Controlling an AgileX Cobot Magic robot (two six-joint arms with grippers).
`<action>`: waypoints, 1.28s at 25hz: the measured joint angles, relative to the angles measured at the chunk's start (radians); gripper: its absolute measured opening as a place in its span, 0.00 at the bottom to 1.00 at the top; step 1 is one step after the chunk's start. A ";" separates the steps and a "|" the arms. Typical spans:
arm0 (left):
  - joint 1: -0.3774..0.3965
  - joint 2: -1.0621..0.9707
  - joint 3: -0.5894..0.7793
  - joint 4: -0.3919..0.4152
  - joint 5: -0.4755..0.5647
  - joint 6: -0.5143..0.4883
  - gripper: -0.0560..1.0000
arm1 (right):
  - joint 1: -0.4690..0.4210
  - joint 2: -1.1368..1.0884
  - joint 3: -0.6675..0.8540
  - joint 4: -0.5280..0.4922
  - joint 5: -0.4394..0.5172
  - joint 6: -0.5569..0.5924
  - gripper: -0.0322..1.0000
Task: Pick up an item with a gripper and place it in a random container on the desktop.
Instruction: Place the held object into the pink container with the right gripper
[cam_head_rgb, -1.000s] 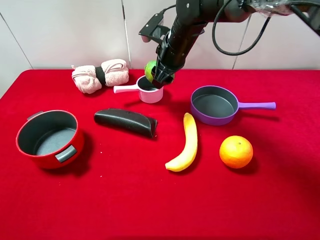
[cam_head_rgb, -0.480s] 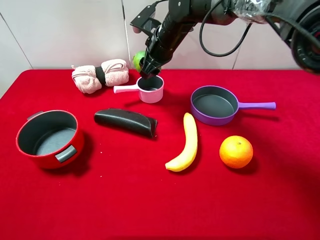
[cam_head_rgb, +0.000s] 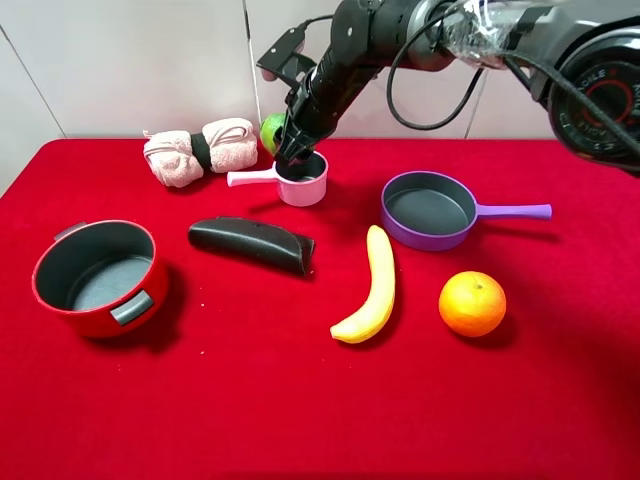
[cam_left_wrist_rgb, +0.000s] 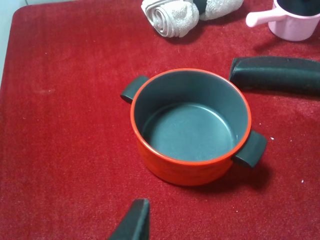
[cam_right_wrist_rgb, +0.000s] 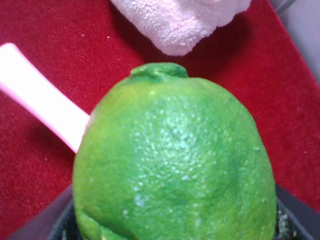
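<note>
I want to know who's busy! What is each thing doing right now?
Lime: held in the air.
Right gripper: shut on it.
Pink saucepan: upright, lime not inside.
Red pot: upright, empty.
Purple pan: upright, empty.
Towel: rolled up.
Banana: unpeeled, lying flat.

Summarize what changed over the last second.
The right gripper, still shut on the lime, swung left in the exterior view, carrying the lime from over the pink saucepan's far rim out toward the rolled towel. Nothing was let go. Everything else on the red cloth stayed put.
</note>
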 joint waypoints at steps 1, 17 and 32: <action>0.000 0.000 0.000 0.000 0.000 0.000 0.99 | 0.000 0.002 0.000 0.000 -0.001 -0.002 0.48; 0.000 0.000 0.000 0.000 0.000 0.000 0.99 | 0.000 0.040 0.000 0.002 -0.027 -0.020 0.48; 0.000 0.000 0.000 0.000 0.000 0.000 0.99 | 0.000 0.040 0.000 -0.001 -0.031 -0.020 0.48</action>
